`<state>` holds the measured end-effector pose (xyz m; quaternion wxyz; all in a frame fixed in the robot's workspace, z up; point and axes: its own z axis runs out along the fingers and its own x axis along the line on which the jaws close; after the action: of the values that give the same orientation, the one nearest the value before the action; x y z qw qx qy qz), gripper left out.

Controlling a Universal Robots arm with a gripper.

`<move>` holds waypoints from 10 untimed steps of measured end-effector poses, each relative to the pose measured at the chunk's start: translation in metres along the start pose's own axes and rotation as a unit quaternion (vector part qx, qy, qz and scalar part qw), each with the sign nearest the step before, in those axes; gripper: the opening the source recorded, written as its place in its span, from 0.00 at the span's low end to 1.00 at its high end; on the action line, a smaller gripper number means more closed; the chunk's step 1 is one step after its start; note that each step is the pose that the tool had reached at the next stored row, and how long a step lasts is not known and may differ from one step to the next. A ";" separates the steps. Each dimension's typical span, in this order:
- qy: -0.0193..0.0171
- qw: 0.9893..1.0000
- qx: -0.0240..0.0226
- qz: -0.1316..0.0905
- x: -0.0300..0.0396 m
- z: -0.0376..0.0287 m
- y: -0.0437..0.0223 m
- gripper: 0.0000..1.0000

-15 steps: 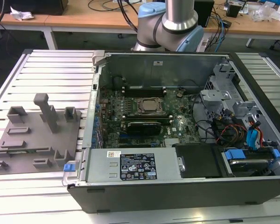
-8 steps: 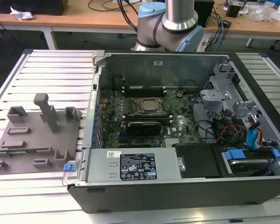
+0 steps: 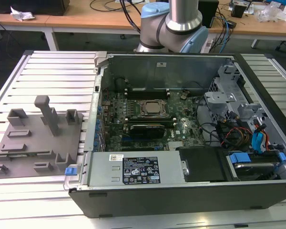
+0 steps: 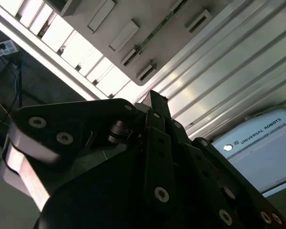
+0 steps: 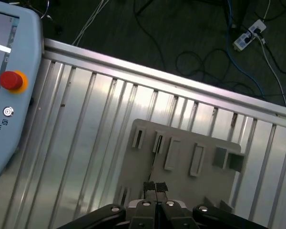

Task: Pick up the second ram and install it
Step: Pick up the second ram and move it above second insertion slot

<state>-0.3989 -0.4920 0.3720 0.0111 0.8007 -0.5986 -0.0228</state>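
Note:
My gripper (image 5: pixel 155 186) hangs high above the grey plastic tray (image 5: pixel 207 188), its two fingertips pressed together with nothing between them. In the second wrist view the gripper (image 4: pixel 155 100) shows from behind, with the same tray (image 4: pixel 133 14) beyond it. A thin dark strip, which I take for the second ram (image 5: pixel 155 160), stands on edge in a tray slot just ahead of the fingertips. In the second wrist view the ram (image 4: pixel 158 31) is a narrow greenish line. In the exterior view the tray (image 3: pixel 19 143) lies at the left, beside the open computer case (image 3: pixel 181 191) with its motherboard (image 3: pixel 150 119).
Black memory slots (image 3: pixel 145 89) flank the processor socket (image 3: pixel 151 108). Cables and drive bays (image 3: pixel 248 138) crowd the case at the exterior view's right. A teach pendant (image 5: pixel 9 95) with a red button lies on the ribbed aluminium table (image 5: pixel 86 133). The arm's base (image 3: pixel 174 26) stands behind the case.

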 end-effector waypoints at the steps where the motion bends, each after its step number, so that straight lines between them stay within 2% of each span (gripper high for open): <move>1: 0.000 1.000 0.000 -0.005 0.0000 0.0000 0.0000 0.11; 4: 0.001 1.000 0.000 -0.017 0.0000 0.0000 0.0000 0.11; 5: 0.002 0.999 -0.001 -0.035 0.0000 0.0000 0.0000 0.11; 8: 0.002 0.999 -0.001 -0.052 0.0000 0.0000 0.0000 0.11; 10: 0.003 0.998 -0.002 -0.071 0.0000 0.0000 0.0000 0.11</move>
<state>-0.3989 -0.4920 0.3720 0.0126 0.8410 -0.5405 -0.0220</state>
